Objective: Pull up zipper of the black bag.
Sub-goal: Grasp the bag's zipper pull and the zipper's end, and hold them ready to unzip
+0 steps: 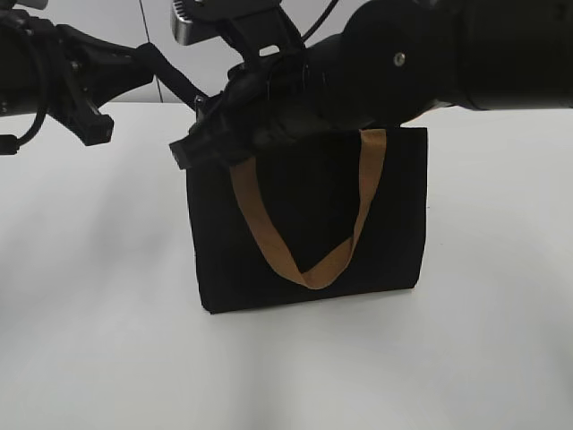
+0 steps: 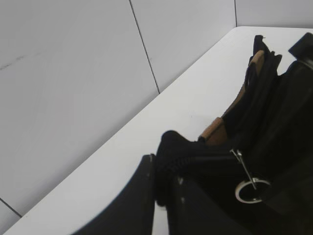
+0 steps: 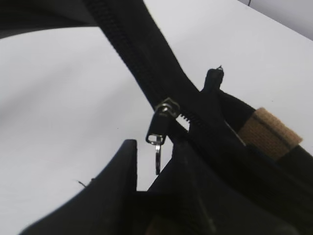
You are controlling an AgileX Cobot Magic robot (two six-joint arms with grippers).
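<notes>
The black bag (image 1: 304,233) stands upright on the white table, and a tan handle (image 1: 269,235) hangs down its front. My left gripper (image 2: 164,169) is shut on the black fabric end at the bag's top left corner; in the exterior view it (image 1: 199,100) sits just above that corner. My right gripper (image 3: 155,143) reaches across to the same corner (image 1: 192,148). It is open, and the silver zipper (image 3: 157,134) with its ring hangs between the fingers, ungripped. The zipper's ring also shows in the left wrist view (image 2: 251,189).
The white table (image 1: 89,296) spreads around the bag. A grey panelled wall (image 2: 73,73) runs along the table's far edge. The right arm's thick black body (image 1: 421,54) hangs over the bag's top. The second tan handle (image 3: 269,129) lies on the outside of the bag's back.
</notes>
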